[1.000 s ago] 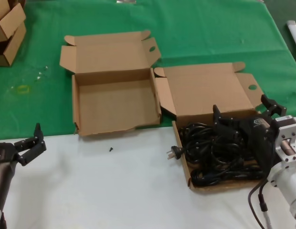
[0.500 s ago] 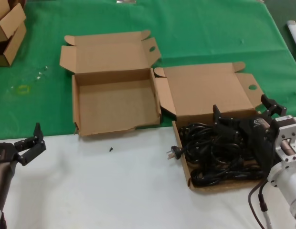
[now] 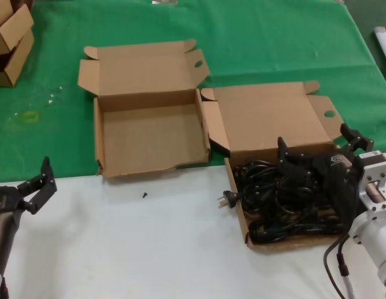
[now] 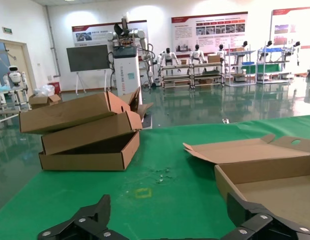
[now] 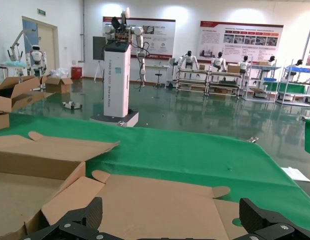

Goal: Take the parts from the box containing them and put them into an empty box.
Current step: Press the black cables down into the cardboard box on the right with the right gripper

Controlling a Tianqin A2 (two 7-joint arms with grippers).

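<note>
The box with the parts (image 3: 268, 118) lies open at the right, holding several coiled black power cords (image 3: 274, 199). One plug (image 3: 225, 199) hangs over its near-left wall. The empty box (image 3: 149, 137) lies open to its left, on the green cloth. My right gripper (image 3: 317, 146) is open and empty, held over the cords; in its wrist view (image 5: 170, 215) it faces the box's lid (image 5: 160, 200). My left gripper (image 3: 38, 185) is open and empty at the near left over the white table; in its wrist view (image 4: 170, 212) the empty box (image 4: 275, 185) shows beside it.
Small brown cartons (image 3: 9, 43) are stacked at the far left, also in the left wrist view (image 4: 85, 135). A tiny black bit (image 3: 144, 195) lies on the white table (image 3: 149, 249) in front of the empty box. Green cloth (image 3: 274, 43) covers the far half.
My left gripper has begun to close. The right gripper, the boxes and the cords have not moved.
</note>
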